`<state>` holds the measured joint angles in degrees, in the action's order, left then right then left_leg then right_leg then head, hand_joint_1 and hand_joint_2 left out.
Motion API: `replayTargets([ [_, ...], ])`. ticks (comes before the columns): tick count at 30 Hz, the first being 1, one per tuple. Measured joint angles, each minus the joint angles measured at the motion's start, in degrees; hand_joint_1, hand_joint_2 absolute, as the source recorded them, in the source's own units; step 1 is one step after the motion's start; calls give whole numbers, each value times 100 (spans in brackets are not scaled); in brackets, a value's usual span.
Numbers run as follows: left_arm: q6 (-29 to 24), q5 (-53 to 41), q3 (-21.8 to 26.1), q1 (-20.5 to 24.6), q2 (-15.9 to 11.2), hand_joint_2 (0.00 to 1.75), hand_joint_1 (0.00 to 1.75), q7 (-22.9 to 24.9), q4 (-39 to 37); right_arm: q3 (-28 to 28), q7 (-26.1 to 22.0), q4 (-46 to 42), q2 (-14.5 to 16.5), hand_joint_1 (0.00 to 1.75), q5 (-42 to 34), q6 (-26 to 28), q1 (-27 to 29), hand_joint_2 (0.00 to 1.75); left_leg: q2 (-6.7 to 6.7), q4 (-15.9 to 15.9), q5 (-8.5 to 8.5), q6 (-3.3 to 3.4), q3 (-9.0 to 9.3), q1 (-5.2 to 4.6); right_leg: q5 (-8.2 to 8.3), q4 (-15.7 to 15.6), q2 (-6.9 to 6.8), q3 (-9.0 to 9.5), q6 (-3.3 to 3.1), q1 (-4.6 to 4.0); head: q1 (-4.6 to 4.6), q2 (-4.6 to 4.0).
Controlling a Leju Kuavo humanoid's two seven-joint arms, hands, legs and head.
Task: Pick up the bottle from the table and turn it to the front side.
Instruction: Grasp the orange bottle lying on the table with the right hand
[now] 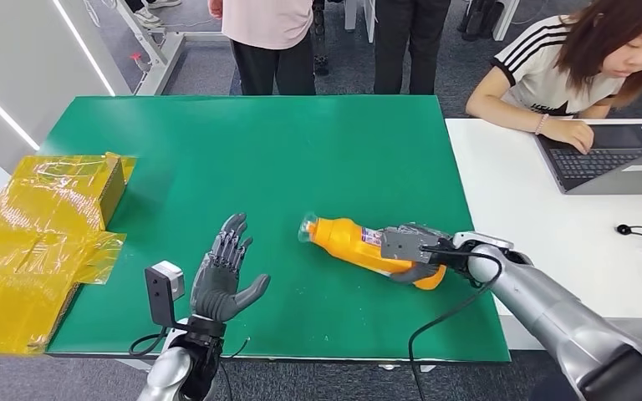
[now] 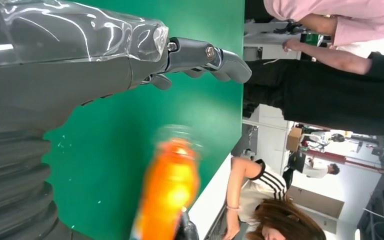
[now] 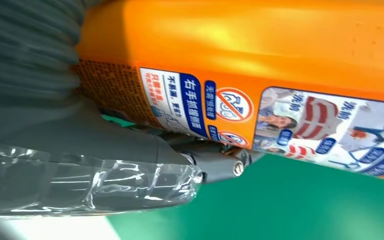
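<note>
Orange bottle [image 1: 359, 244] lies on its side on the green counter [image 1: 259, 159], toward the near right corner, cap end pointing to the counter's middle. Right hand [image 1: 414, 247] grips its base end, fingers [image 3: 220, 167] wrapped against the label. Left hand [image 1: 224, 271] hovers near the front edge, fingers spread, holding nothing. Yellow-wrapped box [image 1: 42, 242] overhangs the left edge. Middle and far counter bare green.
</note>
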<state>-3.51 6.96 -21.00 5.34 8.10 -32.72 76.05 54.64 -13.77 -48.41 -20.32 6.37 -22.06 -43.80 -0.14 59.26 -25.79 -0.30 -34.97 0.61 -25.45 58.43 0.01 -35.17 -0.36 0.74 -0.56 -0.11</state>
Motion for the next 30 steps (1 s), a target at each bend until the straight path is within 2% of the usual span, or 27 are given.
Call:
replayTargets([
  [3, -31, -2, 51, -24, -21, 175, 0, -74, 21, -702, -713, -297, 24, 175, -770, 304, 655, 175, -21, -1, -2, 0, -7, 2, -7, 0, -21, 2, 2, -2, 1, 0],
  [6, -39, -1, 115, -64, -32, 175, 0, -92, 66, -1531, -1204, -768, 234, 175, -1025, 693, 1561, 175, -42, -4, -4, -1, -14, 3, -16, 0, -39, 3, 0, -3, 1, 0],
  [10, -35, -55, 133, -173, -34, 175, 0, -115, 139, -2520, -1343, -1509, 706, 175, -879, 1114, 2683, 175, -43, -7, -13, -12, -16, 3, -24, 1, -38, -3, -4, -3, -1, 0],
  [14, 0, -135, 133, -240, -38, 175, 0, -143, 194, -3205, -1300, -2044, 1110, 175, -811, 1185, 3259, 175, -41, -8, -14, -11, -17, 3, -30, 2, -37, -6, -3, -2, -1, 0],
  [18, 236, -271, 131, -183, -33, 175, 0, -138, 214, -3694, -1329, -2277, 1504, 175, -660, 1142, 3381, 175, -30, -8, -13, -12, -14, 2, -26, 3, -28, -7, -5, -2, 0, 0],
  [21, 625, -147, 122, 39, -30, 175, 0, -39, 188, -3818, -1355, -2304, 1771, 175, -391, 1107, 3280, 175, -22, -7, -7, -11, -13, 2, -19, 4, -22, -8, -8, -2, 0, 0],
  [25, 1393, 328, 51, 772, -2, 175, 0, 391, 39, -3670, -1368, -2024, 2126, 175, -41, 1080, 2759, 175, -21, -6, 12, -13, -15, 2, -4, 10, -21, -12, -15, -2, 0, 0],
  [28, 1609, 507, -8, 1324, 56, 175, 0, 656, -44, -3424, -1371, -1703, 2366, 175, 72, 1141, 2335, 175, -19, -6, 18, -16, -11, 3, 4, 11, -18, -13, -18, -2, -1, 0],
  [30, 1631, 535, -24, 1507, 75, 175, 0, 693, -73, -3314, -1380, -1568, 2466, 175, 85, 1176, 2191, 175, -19, -6, 18, -17, -11, 2, 4, 12, -18, -12, -17, -2, -1, 0],
])
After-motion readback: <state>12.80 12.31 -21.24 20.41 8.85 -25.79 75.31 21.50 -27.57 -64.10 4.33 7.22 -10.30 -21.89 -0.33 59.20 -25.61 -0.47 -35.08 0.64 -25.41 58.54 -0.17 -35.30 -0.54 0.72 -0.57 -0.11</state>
